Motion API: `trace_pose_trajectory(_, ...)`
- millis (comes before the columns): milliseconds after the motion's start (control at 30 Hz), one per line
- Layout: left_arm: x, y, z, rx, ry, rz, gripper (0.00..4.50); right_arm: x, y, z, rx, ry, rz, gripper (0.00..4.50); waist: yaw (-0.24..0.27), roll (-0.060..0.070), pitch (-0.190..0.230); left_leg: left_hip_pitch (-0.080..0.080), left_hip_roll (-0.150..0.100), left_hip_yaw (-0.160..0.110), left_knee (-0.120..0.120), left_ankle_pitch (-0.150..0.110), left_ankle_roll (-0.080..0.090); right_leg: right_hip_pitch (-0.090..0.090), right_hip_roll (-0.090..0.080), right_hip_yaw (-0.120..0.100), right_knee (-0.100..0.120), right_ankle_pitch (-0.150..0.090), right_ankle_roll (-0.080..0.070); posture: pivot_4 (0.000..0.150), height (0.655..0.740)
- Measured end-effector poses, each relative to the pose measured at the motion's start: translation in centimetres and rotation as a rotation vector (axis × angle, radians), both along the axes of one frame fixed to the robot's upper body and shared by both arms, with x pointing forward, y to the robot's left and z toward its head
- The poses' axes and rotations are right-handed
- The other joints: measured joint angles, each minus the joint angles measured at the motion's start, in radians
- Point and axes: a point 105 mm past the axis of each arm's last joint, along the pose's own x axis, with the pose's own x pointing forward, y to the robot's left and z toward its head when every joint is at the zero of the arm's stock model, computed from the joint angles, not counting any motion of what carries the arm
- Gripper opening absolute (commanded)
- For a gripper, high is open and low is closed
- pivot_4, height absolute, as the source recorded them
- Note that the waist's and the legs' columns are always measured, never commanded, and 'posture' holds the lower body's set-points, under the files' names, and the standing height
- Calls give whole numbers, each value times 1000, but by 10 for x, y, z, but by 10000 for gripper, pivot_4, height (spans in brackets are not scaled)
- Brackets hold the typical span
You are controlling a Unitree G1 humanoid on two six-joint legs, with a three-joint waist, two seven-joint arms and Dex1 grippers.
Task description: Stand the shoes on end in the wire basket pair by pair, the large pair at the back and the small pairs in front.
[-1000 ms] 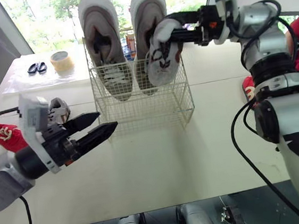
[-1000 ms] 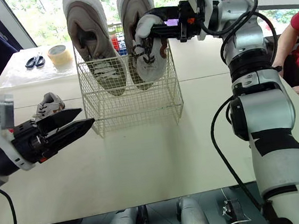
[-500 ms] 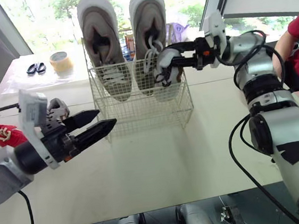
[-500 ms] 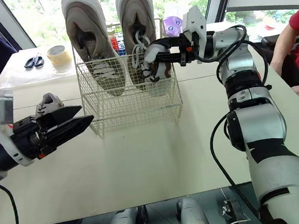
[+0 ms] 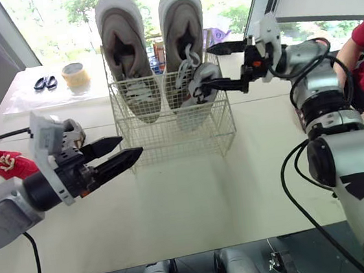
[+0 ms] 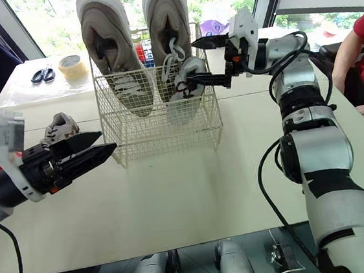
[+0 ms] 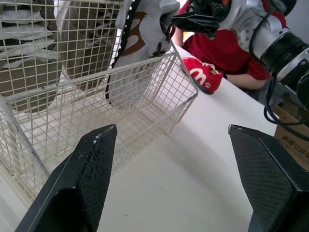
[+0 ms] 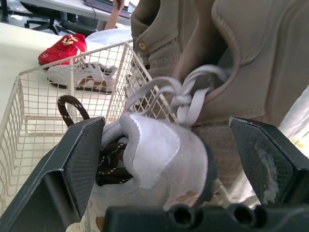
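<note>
- Two large grey shoes (image 5: 128, 57) are standing behind one small white shoe (image 5: 197, 96) in the wire basket (image 5: 169, 138).
- Right gripper (image 5: 203, 69), spread, is perhaps touching it.
- Left gripper (image 5: 131, 146) is hovering spread over the white bench (image 5: 194, 194).

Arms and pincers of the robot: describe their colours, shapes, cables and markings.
The arms are silver-grey shells with black joints; black cables loop along the right arm. The left pincer and right pincer each have two black, tapering fingers with cross-hatched pads.
</note>
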Motion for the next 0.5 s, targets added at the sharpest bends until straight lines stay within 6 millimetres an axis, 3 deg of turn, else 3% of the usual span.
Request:
trace_pose_trajectory(200,4,5,-1,-9,8,18,37919,-20,-3,35,1,-80,34,44460,3,0,0,0,0,0,0,0,0,0,0,0,0,0,0,1500,7351)
trace_pose_trajectory(267,9,15,2,-40,22,47,42901,-29,-7,52,22,-105,25,44859,6,0,0,0,0,0,0,0,0,0,0,0,1,0,0,1500,7351)
trace_pose_trajectory(400,32,64,23,-26,-24,275,44397,-53,-19,88,115,-126,20,45000,12,0,0,0,0,0,1,0,0,0,0,0,1,0,0,1500,7351)
trace_pose_trajectory(500,59,130,48,68,-68,586,44397,-87,-8,102,135,-83,131,45000,20,0,0,1,0,1,0,0,0,-1,2,0,1,0,-1,1500,7351)
